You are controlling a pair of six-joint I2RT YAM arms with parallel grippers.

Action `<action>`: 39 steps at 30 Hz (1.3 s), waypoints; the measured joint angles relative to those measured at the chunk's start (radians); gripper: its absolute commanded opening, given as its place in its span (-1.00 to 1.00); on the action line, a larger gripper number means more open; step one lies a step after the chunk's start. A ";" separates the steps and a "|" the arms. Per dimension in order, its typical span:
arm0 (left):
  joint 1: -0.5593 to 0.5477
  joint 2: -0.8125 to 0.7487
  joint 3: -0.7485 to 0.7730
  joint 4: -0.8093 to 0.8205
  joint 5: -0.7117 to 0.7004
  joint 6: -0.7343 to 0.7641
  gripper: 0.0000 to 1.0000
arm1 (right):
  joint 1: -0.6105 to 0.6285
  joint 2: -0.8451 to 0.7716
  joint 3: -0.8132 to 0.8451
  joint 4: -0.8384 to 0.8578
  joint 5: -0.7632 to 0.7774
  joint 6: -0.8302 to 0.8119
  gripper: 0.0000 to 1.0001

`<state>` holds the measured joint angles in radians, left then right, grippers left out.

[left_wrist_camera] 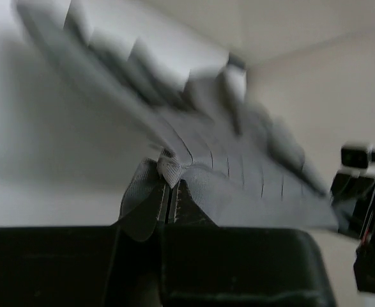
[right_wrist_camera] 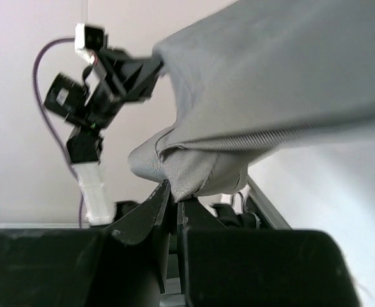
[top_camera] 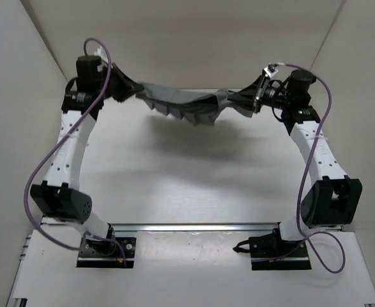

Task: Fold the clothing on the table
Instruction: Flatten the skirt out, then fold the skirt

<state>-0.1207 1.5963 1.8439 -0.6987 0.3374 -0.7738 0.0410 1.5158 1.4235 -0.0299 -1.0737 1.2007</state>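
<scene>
At the left, the left arm (top_camera: pixel 69 150), white-shelled with black joints and a purple cable (top_camera: pixel 43 163) looping beside it, reaches toward the far side of the table (top_camera: pixel 187 185), a flat white surface with a metal rail at its near edge. The left gripper (top_camera: pixel 124 88) has its black fingers pressed together on one end of the clothing (top_camera: pixel 181 102). The left wrist view shows a small bunch of ribbed grey weave pinched between them.

The clothing hangs in the air between the two grippers, above the far part of the table and apparently clear of it, with a soft shadow on the white surface below. Its long axis runs left to right, sagging a little in the middle. It is matte, medium-grey woven fabric with long parallel pleats that run across that axis. The pleated edge points toward the arm bases and ends in a saw-tooth line of folds.

At the right, the right gripper (top_camera: pixel 238 99) is likewise closed, nipping a thick, doubled-over hem at the other end. The cloth hangs in loose folds above it. Behind it stands the right arm (top_camera: pixel 318 150).
</scene>
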 measured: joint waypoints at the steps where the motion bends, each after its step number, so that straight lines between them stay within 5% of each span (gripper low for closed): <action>1: -0.009 -0.049 -0.085 0.017 0.002 0.003 -1.00 | -0.008 -0.027 -0.058 0.010 0.002 -0.004 -1.00; 2: -0.021 -0.110 -0.201 0.044 0.006 0.007 -0.95 | -0.016 -0.056 -0.126 0.016 0.003 -0.013 -0.96; 3: -0.036 -0.178 -0.325 0.058 0.011 0.010 -0.52 | -0.025 -0.090 -0.207 0.001 0.006 -0.033 -0.69; 5: -0.067 -0.300 -0.564 0.092 0.016 0.022 -0.30 | -0.039 -0.136 -0.334 -0.078 0.023 -0.100 -0.19; 8: -0.095 -0.489 -0.930 0.110 0.050 0.025 -0.04 | -0.073 -0.165 -0.463 -0.322 0.108 -0.307 0.02; 12: -0.128 -0.643 -1.260 0.112 0.084 0.006 0.07 | -0.127 -0.179 -0.568 -0.570 0.301 -0.545 0.05; 13: -0.138 -0.664 -1.309 0.117 0.093 -0.002 0.96 | -0.135 -0.193 -0.599 -0.607 0.346 -0.583 0.06; 21: -0.166 -0.646 -1.363 0.231 0.046 0.004 0.97 | 0.055 -0.201 -0.645 -0.667 0.586 -0.703 0.18; 39: -0.208 -0.117 -1.166 0.536 -0.083 0.055 0.92 | 0.051 0.175 -0.462 -0.512 0.687 -0.749 0.03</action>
<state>-0.3286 1.4792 0.6777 -0.1631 0.2543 -0.7193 0.0917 1.6905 0.9615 -0.5423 -0.3862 0.4519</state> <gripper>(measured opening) 0.979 0.529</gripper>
